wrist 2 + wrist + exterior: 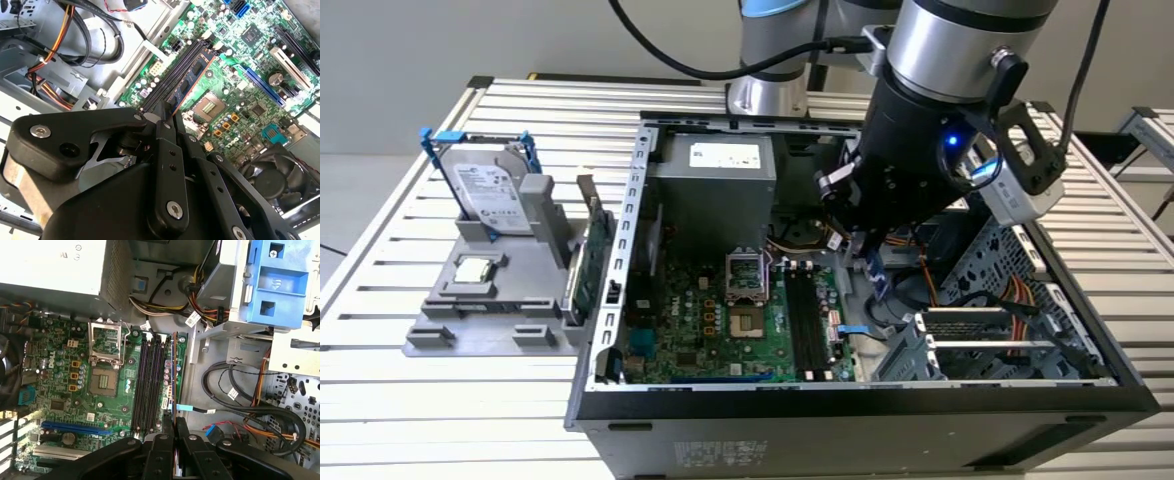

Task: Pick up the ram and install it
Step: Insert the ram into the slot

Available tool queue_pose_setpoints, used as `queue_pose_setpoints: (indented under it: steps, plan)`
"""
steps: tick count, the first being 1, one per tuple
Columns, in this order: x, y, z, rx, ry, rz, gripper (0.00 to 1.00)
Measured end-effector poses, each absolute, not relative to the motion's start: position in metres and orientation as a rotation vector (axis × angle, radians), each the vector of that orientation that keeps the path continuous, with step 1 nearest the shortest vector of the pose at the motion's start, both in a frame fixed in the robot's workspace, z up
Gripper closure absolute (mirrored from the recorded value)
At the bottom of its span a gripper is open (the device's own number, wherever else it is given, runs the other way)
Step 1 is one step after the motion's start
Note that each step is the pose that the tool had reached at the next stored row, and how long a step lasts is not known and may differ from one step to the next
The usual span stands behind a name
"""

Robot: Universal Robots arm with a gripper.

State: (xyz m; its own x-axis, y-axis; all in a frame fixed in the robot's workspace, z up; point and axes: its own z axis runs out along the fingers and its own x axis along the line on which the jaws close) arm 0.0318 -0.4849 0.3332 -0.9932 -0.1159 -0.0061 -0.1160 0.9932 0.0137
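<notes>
My gripper [870, 258] hangs inside the open computer case, shut on the ram [875, 275], a thin blue-green strip held on edge. In the second wrist view the ram [196, 75] runs out from the closed fingertips [161, 116] along the black memory slots [172, 75]. In the first wrist view the ram [175, 370] shows edge-on just beside the slots [150, 385], on the side toward the cables. My gripper [175, 424] grips its near end. Whether the ram touches a slot I cannot tell.
A power supply [714, 175], the open processor socket [747, 300] and a drive cage [987, 345] with cable bundles [235, 390] crowd the case. Outside it, on the exterior view's left, a grey holder [434, 330] carries a hard drive [491, 195], a processor chip [476, 268] and an expansion card [594, 270].
</notes>
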Motion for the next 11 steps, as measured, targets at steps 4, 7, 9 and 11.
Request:
queue_pose_setpoints:
  steps: [4, 7, 9, 11]
  plan:
    - [0.0319, -0.4849, 0.3327, -0.145, 3.133, 0.022, 1.00]
    - [0.0319, -0.4849, 0.3308, -0.106, 3.134, 0.022, 1.00]
    - [0.0319, -0.4849, 0.3300, -0.072, 3.135, 0.022, 1.00]
    - [0.0319, -0.4849, 0.3293, -0.042, 3.135, 0.022, 1.00]
